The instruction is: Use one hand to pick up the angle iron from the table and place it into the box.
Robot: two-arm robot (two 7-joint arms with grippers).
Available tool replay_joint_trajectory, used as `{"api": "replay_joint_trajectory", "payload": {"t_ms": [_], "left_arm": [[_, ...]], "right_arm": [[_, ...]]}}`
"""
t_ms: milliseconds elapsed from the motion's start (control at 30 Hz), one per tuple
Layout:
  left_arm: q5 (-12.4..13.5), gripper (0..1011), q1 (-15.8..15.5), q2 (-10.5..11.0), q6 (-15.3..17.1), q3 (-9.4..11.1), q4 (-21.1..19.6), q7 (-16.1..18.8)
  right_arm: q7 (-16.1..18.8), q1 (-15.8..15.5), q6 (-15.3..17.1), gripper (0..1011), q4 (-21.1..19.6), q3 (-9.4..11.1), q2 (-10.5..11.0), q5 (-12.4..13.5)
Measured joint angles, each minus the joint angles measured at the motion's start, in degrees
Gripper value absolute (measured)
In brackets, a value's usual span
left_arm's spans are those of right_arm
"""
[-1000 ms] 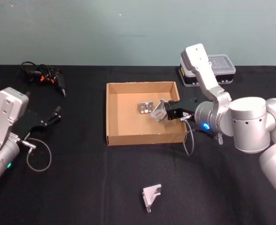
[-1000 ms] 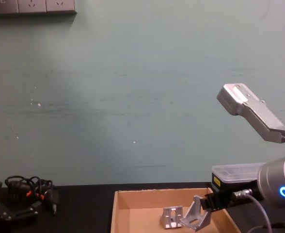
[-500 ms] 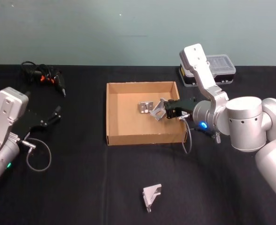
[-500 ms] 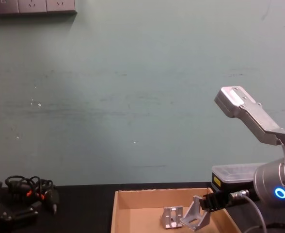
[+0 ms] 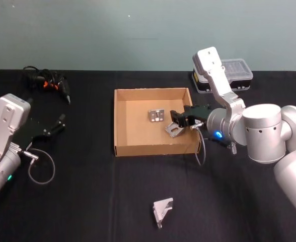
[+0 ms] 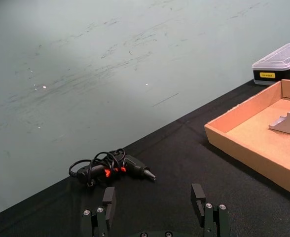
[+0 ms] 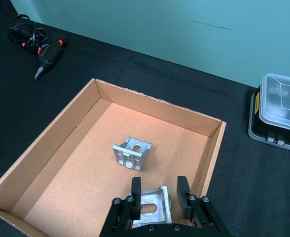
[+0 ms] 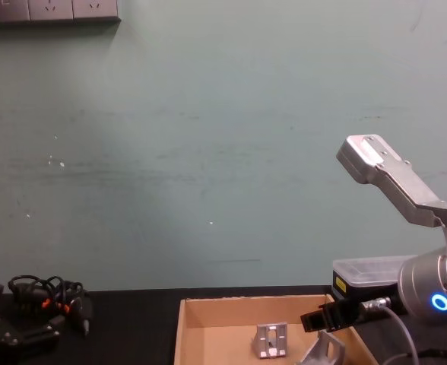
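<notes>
Fingers of right gripper: being held apart over angle iron lying in box, frame centre. Second angle iron is being left for pickup on table, lower centre. Left gripper: parked at left edge, fingers spread.

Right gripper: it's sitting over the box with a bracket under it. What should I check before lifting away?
1. The right gripper has its fingers apart: ok.
2. The nearest bracket lies on the floor of the box, inside its walls: ok.
3. That bracket is free of the fingers: cannot tell; it sits between them in the right wrist view.
4. The second bracket is apart from the gripper: ok.
5. The third bracket lies on the table in front of the box, unobstructed: ok.
6. The left gripper is open, parked far left of the box: ok.
</notes>
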Motion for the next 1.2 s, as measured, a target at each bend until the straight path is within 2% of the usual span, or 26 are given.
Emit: {"api": "replay_joint_trajectory", "payload": {"t_ms": [33,200,300,333,400,433,667,967,1200], "left_arm": [[0.0,1000,0.0,0.0,0.0,0.0,0.0,0.0],[0.0,1000,0.0,0.0,0.0,0.0,0.0,0.0],[0.0,1000,0.0,0.0,0.0,0.0,0.0,0.0],[0.0,1000,0.0,0.0,0.0,0.0,0.0,0.0],[0.0,1000,0.0,0.0,0.0,0.0,0.0,0.0],[0.0,1000,0.0,0.0,0.0,0.0,0.0,0.0],[0.0,1000,0.0,0.0,0.0,0.0,0.0,0.0],[0.0,1000,0.0,0.0,0.0,0.0,0.0,0.0],[0.0,1000,0.0,0.0,0.0,0.0,0.0,0.0]], "right_arm": [[0.0,0.0,0.0,439,0.0,0.0,0.0,0.0],[0.0,0.0,0.0,641,0.0,0.0,0.0,0.0],[0.0,0.0,0.1,697,-0.1,0.0,0.0,0.0],[0.0,0.0,0.1,763,-0.1,0.0,0.0,0.0],[0.0,0.0,0.1,802,-0.1,0.0,0.0,0.1],[0.0,0.0,0.1,855,-0.1,0.0,0.0,0.1],[-0.1,0.0,0.1,1003,-0.1,0.0,0.0,0.1],[0.6,-1.0,0.4,1003,-2.0,0.9,0.1,-0.6],[2.7,-4.5,1.6,1003,-8.5,2.7,2.4,-0.1]]}}
